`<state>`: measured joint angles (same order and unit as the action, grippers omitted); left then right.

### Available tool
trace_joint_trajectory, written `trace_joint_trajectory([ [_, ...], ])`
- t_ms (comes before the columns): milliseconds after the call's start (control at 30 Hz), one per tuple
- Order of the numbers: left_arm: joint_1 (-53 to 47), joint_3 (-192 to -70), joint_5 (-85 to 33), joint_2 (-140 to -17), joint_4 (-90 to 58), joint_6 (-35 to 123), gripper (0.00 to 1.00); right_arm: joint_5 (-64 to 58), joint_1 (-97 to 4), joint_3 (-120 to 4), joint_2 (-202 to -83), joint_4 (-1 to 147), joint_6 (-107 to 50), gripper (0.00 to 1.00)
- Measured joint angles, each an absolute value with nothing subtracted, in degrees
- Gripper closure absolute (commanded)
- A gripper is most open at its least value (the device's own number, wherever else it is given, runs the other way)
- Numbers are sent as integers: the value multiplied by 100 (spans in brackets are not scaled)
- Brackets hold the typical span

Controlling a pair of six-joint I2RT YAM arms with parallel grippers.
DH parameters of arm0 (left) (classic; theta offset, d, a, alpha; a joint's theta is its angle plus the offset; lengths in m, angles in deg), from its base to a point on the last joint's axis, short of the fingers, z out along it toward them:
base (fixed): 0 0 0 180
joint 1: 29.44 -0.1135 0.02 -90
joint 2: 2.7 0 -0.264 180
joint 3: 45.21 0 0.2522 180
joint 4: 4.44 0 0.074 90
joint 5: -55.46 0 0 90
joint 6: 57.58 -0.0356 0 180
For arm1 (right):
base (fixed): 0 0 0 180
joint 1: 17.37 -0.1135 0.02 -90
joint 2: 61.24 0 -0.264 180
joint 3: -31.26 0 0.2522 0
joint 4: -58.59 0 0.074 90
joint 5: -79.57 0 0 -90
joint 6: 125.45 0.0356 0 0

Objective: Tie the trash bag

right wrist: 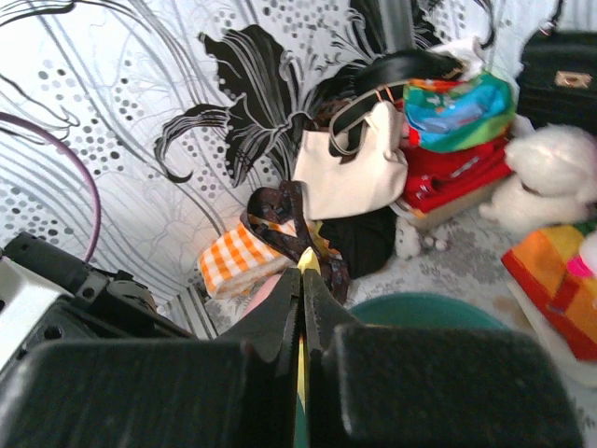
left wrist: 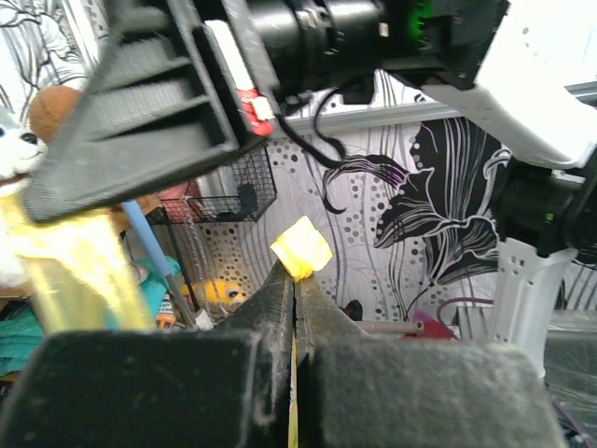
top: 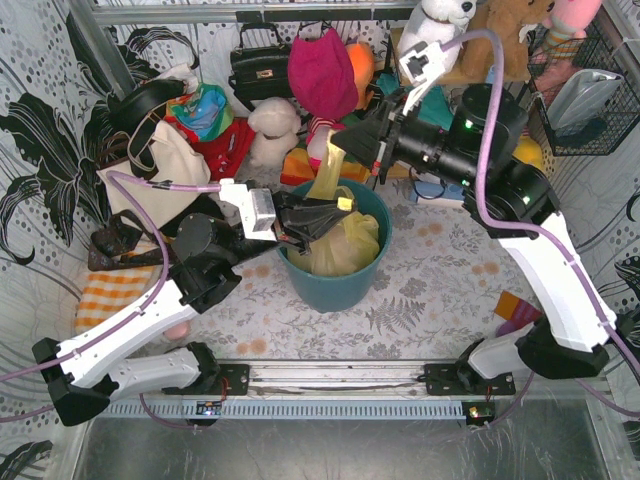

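Observation:
The trash bag [top: 352, 243], thin yellow plastic, sits inside a teal round bin [top: 335, 285] at the table's middle. My left gripper [top: 337, 212] hovers over the bin's middle, shut on one yellow strip of the bag. That strip's end [left wrist: 300, 247] pokes out past the closed left gripper [left wrist: 296, 276]. My right gripper [top: 342, 146] is above and behind the bin, shut on a second strip [top: 325, 180] pulled up taut. The right wrist view shows a yellow sliver [right wrist: 306, 260] pinched at the right gripper [right wrist: 303, 277], with the bin rim [right wrist: 420, 306] below.
A cream tote bag [top: 165, 165] with black handles, a black handbag [top: 258, 65], plush toys [top: 272, 128] and bright cloths crowd the back. An orange checked cloth [top: 112, 292] lies at the left. A wire basket [top: 585, 90] hangs at the back right.

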<state>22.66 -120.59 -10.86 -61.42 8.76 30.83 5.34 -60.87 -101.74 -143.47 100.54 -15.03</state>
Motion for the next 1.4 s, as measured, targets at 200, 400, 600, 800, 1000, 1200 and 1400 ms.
trace_joint_trajectory([
  [200,2266,-11983,-1534,-6096,961,3007,100,27,-6087,-9133,-13552,10170,-1158,100],
  [400,2264,-11922,-1862,-6052,970,2950,100,-51,-6087,-8305,-13018,10229,-694,100],
  [600,2259,-11895,-2067,-6048,985,2904,100,141,-6087,-7512,-12540,10100,-146,100],
  [800,2253,-11893,-2170,-6048,985,2891,100,335,-6087,-6283,-11985,9523,512,100],
  [1000,2246,-11893,-2199,-6048,983,2891,100,377,-6120,-5372,-11561,8786,1116,100],
  [1200,2220,-11893,-2218,-6061,981,2891,100,458,-6161,-5053,-11281,8253,1454,100],
  [1400,2213,-11893,-2255,-6109,957,2889,100,668,-6183,-5223,-11340,8286,1470,100],
])
